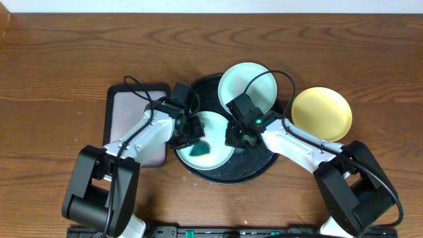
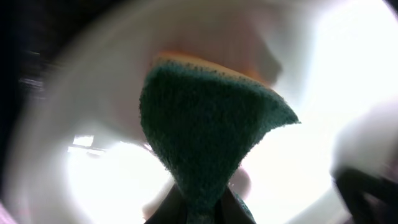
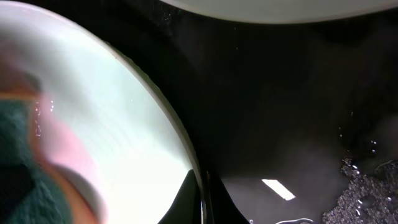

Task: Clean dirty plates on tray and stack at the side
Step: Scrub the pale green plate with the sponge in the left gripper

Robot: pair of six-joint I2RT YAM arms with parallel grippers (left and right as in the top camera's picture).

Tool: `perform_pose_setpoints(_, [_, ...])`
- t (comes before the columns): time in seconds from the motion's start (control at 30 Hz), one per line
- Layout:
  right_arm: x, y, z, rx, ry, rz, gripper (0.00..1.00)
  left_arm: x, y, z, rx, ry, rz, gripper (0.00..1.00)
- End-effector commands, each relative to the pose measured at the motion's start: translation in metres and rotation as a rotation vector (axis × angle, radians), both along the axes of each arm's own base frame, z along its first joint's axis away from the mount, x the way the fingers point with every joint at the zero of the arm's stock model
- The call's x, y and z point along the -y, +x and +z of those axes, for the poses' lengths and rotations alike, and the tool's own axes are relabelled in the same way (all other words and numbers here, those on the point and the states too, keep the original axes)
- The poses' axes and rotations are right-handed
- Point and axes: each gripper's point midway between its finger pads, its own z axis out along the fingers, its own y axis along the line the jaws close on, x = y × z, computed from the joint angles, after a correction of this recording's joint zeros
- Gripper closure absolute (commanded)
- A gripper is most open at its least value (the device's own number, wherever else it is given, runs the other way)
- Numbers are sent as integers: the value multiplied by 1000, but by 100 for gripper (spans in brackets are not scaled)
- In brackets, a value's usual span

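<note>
Where sponge touches, mint plate gleams.

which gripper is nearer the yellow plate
Right. The right gripper, pinching the front mint plate, is left of the yellow plate; the left gripper, holding the sponge, is farther left.

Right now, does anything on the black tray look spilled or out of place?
Yes. Droplets and foam lie on the tray, seen from the right wrist. The far mint plate sticks out over its rim.
</note>
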Motion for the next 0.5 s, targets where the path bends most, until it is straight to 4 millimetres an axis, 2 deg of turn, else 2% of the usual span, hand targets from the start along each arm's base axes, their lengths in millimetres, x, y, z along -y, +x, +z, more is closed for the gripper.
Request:
perform_pose_setpoints(0.0, [2, 7, 0, 4, -2, -17, 99, 27, -6, 6, -14, -150, -92, 93])
perform_pose_setpoints(0.13, [2, 7, 0, 4, -2, -17, 99, 25, 15, 6, 84, -119, -85, 93])
perform_pose_setpoints(0.27, [2, 7, 0, 4, -2, -17, 99, -3, 36, -1, 174, 55, -32, 93])
perform_pose_setpoints(0.37, [2, 7, 0, 4, -3, -17, 99, -31, 37, -6, 173, 206, 54, 93])
perform_pose_setpoints(0.47, [2, 7, 0, 4, -3, -17, 99, -36, 30, -4, 133, 226, 98, 93])
